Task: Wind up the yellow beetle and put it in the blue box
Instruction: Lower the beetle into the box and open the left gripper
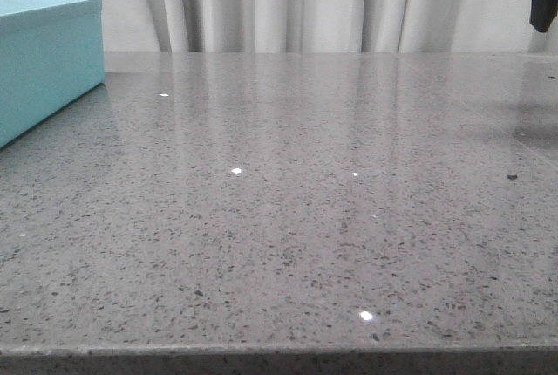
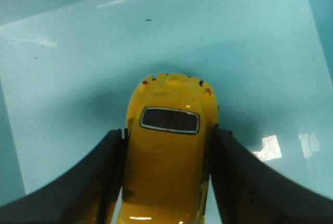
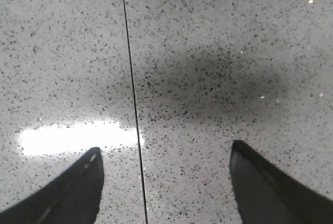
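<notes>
Storing step in hand. Left gripper (image 2: 166,182) pinching yellow beetle (image 2: 169,151) by flanks, held over pale floor of blue box (image 2: 67,67). Right gripper (image 3: 165,182) spread, empty, above speckled counter (image 3: 208,52). Next, by judgement: lower car to floor, release, lift straight out clear of walls.

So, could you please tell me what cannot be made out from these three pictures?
- Front view: the blue box is cut off by the left edge, and its inside is out of sight from this low angle.
- Front view: neither arm can be identified; only a dark shape shows at the top right corner.
- Left wrist view: the yellow beetle has its wheels and sides hidden by the left end effector fingers, and its lower end is cut off by the frame edge.
</notes>
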Controlling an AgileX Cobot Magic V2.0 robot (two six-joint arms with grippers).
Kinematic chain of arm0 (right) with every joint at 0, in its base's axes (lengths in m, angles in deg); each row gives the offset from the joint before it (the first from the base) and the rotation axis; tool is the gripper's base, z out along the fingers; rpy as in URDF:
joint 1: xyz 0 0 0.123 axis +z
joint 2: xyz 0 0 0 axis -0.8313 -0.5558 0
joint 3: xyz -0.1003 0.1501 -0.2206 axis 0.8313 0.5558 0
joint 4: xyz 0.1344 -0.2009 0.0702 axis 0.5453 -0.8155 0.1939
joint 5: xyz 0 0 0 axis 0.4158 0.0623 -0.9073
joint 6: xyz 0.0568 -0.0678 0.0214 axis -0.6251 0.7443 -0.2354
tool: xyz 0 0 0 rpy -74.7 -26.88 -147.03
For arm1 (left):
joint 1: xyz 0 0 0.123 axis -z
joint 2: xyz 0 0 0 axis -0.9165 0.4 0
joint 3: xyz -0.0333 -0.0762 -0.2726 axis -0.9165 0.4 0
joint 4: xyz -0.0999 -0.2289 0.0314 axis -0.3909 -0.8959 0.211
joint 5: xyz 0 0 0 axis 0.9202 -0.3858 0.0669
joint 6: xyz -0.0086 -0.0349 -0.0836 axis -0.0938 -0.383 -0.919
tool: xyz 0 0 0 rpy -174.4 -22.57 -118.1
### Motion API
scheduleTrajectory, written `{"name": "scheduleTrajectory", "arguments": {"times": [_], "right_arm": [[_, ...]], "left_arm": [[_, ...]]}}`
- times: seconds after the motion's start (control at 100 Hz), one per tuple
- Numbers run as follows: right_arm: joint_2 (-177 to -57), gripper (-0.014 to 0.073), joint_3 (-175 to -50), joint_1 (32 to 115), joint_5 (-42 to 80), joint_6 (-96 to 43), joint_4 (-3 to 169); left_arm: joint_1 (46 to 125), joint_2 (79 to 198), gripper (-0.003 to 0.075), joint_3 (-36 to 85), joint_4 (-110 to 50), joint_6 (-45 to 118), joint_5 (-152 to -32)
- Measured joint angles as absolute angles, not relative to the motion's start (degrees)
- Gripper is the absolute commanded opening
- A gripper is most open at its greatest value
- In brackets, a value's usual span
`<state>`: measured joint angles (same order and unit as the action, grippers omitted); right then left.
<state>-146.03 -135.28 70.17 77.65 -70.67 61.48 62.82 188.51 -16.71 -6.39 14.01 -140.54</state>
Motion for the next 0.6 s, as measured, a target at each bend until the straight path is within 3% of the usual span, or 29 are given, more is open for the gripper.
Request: {"name": "scheduleTrajectory", "arguments": {"times": [0.37,0.6], "right_arm": [[-146.0,0.0508,-135.3,70.2,77.6,-70.7,61.5],[-146.0,0.0508,-135.3,70.2,77.6,-70.7,61.5]], "left_arm": [[62.8,190.0,0.0202,-16.3,-6.4,14.0,-140.8],[62.8,191.1,0.0389,-16.1,-6.4,14.0,-141.3]]}}
